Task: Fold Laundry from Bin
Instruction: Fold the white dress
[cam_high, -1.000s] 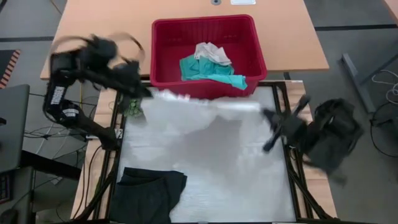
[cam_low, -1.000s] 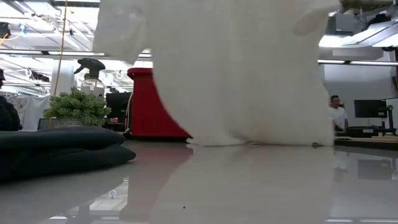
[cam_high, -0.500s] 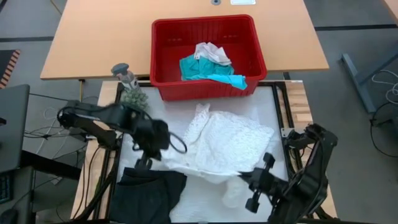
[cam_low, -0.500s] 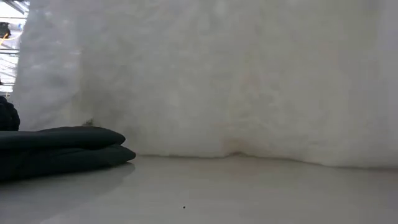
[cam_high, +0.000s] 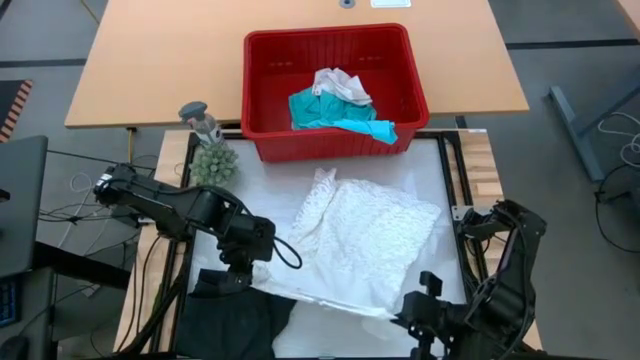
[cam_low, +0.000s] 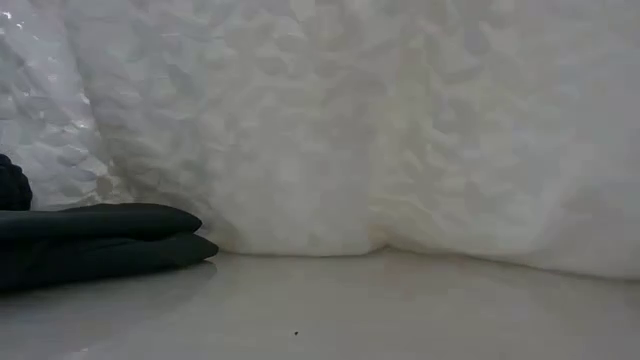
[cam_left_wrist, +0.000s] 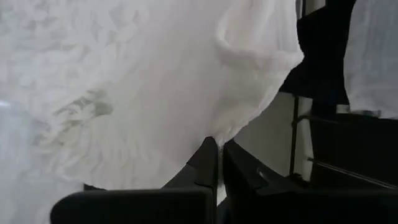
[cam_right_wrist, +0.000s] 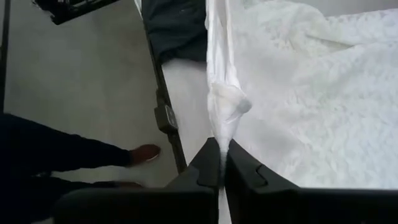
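A: Item one, the grippers?

B: Left gripper (cam_high: 250, 268) clamped on one near corner of the white lacy cloth (cam_high: 365, 240); right gripper (cam_high: 418, 318) pinched tight on the other near corner, its fingers (cam_right_wrist: 211, 163) closed around a bunched edge. The edge between them runs taut, probably so the cloth lies flat for folding.

A: Item two, the cloth?

B: Spread across the middle of the white table (cam_high: 440, 170), far edge rumpled near the red bin (cam_high: 420, 100).

A: Remaining stock?

B: Teal garment (cam_high: 330, 112) and another white piece (cam_high: 340, 84) inside the bin. Black garment (cam_high: 235, 315) folded at the table's near left corner, likely finished. Small green plant (cam_high: 213, 160) beside the bin.
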